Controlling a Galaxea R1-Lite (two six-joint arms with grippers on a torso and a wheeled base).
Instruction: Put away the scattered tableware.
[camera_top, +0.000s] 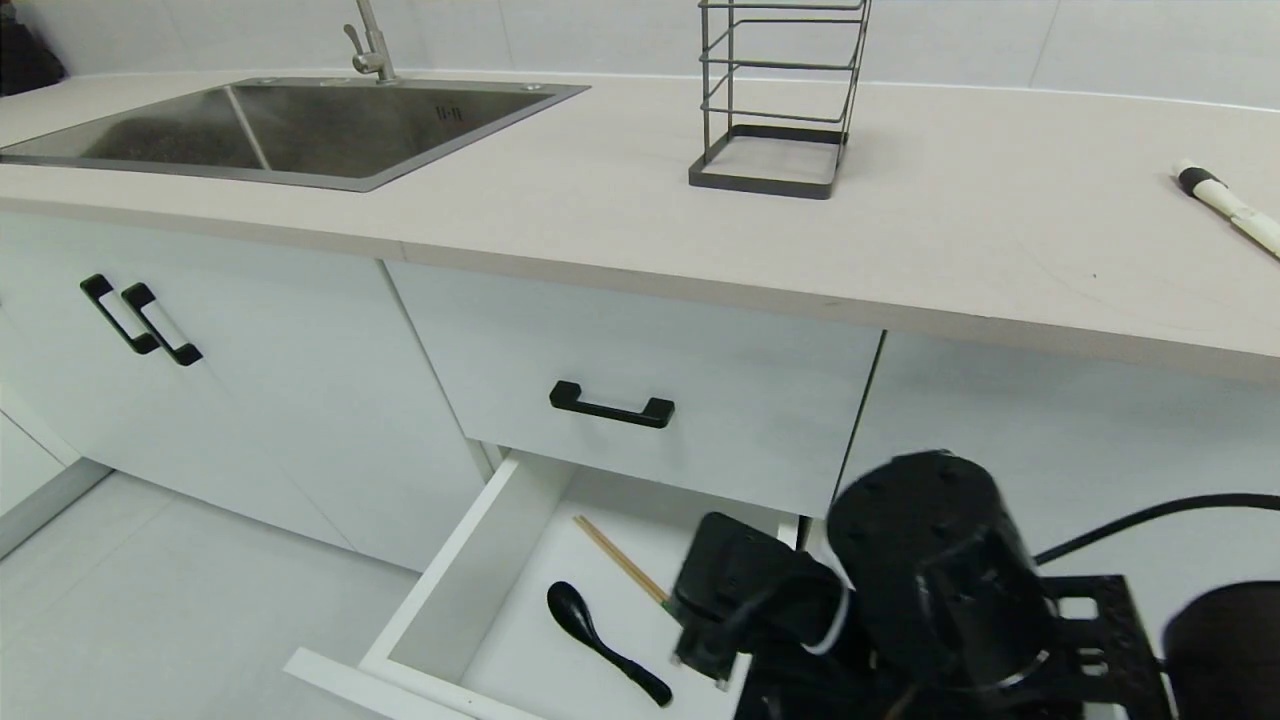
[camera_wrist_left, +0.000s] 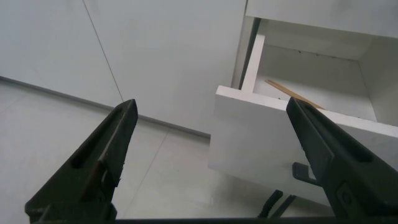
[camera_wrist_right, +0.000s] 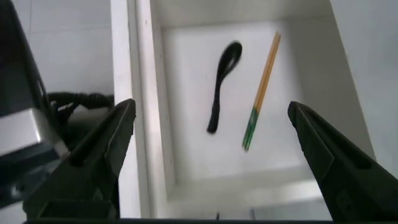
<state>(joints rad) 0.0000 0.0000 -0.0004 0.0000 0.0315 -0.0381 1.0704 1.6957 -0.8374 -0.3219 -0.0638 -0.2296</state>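
The lower drawer (camera_top: 455, 570) stands pulled out under the counter. Inside it lie a black spoon (camera_top: 605, 640) and a pair of wooden chopsticks (camera_top: 620, 560) with green tips, side by side and apart. My right gripper (camera_wrist_right: 210, 112) hangs open above the drawer, with the spoon (camera_wrist_right: 222, 84) and chopsticks (camera_wrist_right: 262, 90) below and nothing between its fingers. My left gripper (camera_wrist_left: 210, 106) is open and empty, low outside the drawer front (camera_wrist_left: 280, 143). A white utensil with a black end (camera_top: 1225, 205) lies on the counter at the far right.
A wire rack (camera_top: 775, 100) stands on the counter (camera_top: 620, 210), and a steel sink (camera_top: 290, 125) with a tap is at the back left. A shut drawer with a black handle (camera_top: 610, 405) sits above the open one. Bare floor (camera_top: 150, 600) lies to the left.
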